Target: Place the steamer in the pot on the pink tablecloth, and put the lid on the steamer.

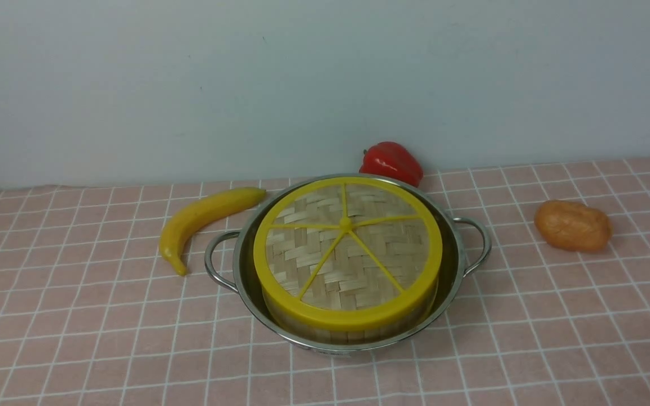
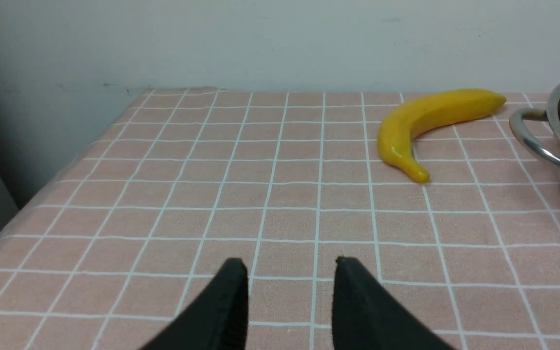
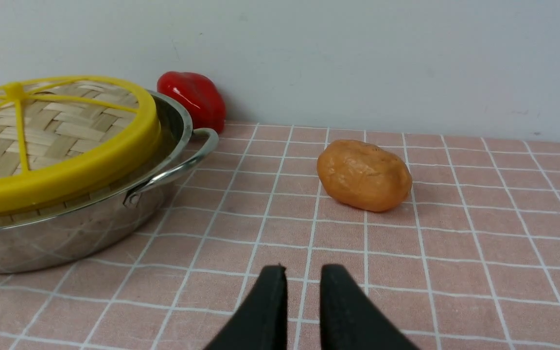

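Front view: pink tablecloth [image 1: 133,338] against pale wall [image 1: 302,84]; pot [image 1: 237,270] on cloth, steamer [image 1: 353,336] inside, lid [image 1: 308,270] on top. Banana [image 1: 195,220] at ten o'clock of pot, red pepper [image 1: 391,162] at one. Left gripper [image 2: 292,265], right gripper [image 3: 303,272]: fingers apart, empty.

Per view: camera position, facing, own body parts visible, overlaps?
Front: between the arms, looking forward and down at the lidded steamer in the pot; no robot parts.
Left wrist: on the left arm, looking across the pink tablecloth towards the wall; the open left hand shows.
Right wrist: on the right arm, looking across cloth to the wall; the open right hand shows.
Shared: front and left wrist, yellow banana; front and right wrist, red bell pepper; all three, pot.
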